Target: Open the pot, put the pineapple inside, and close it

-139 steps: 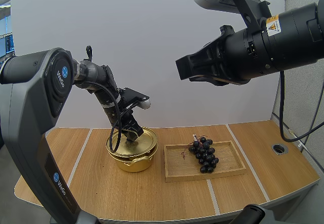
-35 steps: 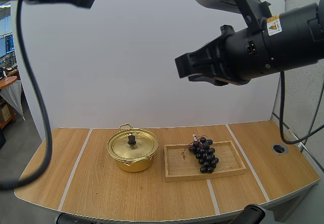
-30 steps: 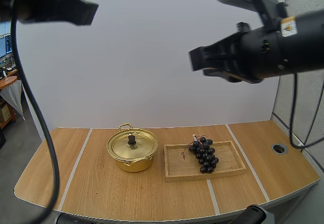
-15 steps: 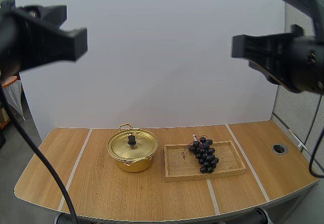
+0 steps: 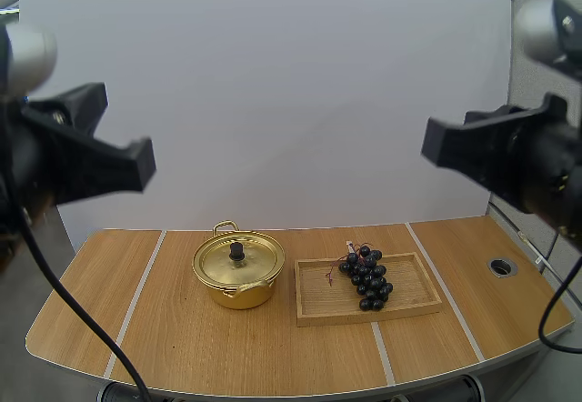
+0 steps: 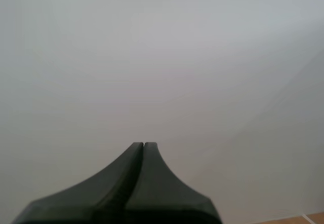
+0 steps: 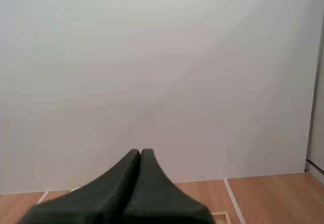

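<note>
A golden pot (image 5: pixel 238 279) stands left of the table's middle, its lid with a black knob (image 5: pixel 236 251) resting on it. Just right of it a wooden tray (image 5: pixel 318 306) carries a bunch of dark grapes (image 5: pixel 366 277). High over the table, my left arm (image 5: pixel 82 156) hangs at the left edge and my right arm (image 5: pixel 509 152) at the right edge, both far from the pot. In the left wrist view my left gripper (image 6: pixel 143 144) is shut on nothing, one dark wedge against the white wall. My right gripper (image 7: pixel 140 151) is likewise shut and holds nothing.
The wooden table (image 5: pixel 182 347) has pale seams running front to back. A round cable hole (image 5: pixel 502 266) sits near the right edge. Behind the table rises a plain white wall.
My left arm has left the pot's lid and risen clear of the table. Both arms have swung outward towards the sides. Pot, lid, tray and grapes have not moved.
</note>
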